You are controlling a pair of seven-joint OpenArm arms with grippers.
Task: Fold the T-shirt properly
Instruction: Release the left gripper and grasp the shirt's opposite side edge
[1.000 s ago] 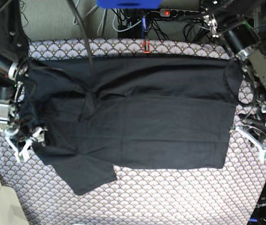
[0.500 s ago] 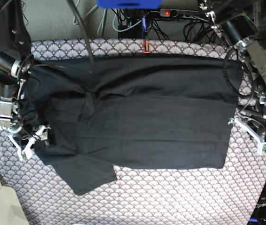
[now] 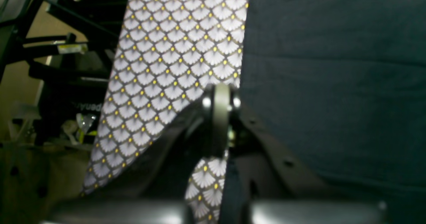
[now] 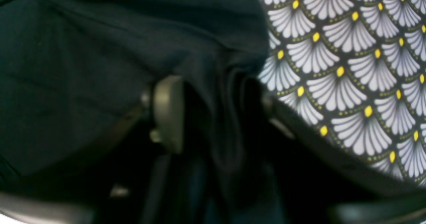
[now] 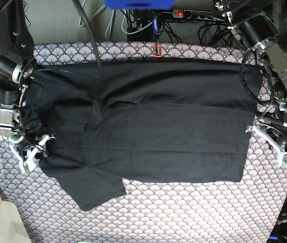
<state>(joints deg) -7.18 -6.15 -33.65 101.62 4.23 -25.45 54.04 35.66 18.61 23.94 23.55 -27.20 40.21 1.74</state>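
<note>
The plain dark charcoal cotton T-shirt lay spread across the middle of the desk, on the white-grey scallop-patterned tablecloth, with one short sleeve hanging out toward the front edge.

The right gripper was at the sleeve end of the shirt. In its wrist view a bunched ridge of dark fabric stood between the two fingers, which were only partly apart. I could not tell if they already pressed the cloth or only stood around it.

The left gripper was at the hem side, just beside the shirt's edge. Its fingers were pressed together and held nothing; under them was tablecloth, and the hem lay next to them.

In my judgement, the risk was on both sides. If the right fingers caught only the top layer, the shirt would slip out or wrinkle when lifted. The left fingers, being together, would push the hem away instead of gripping it, and then the fold would come out crooked.
</note>
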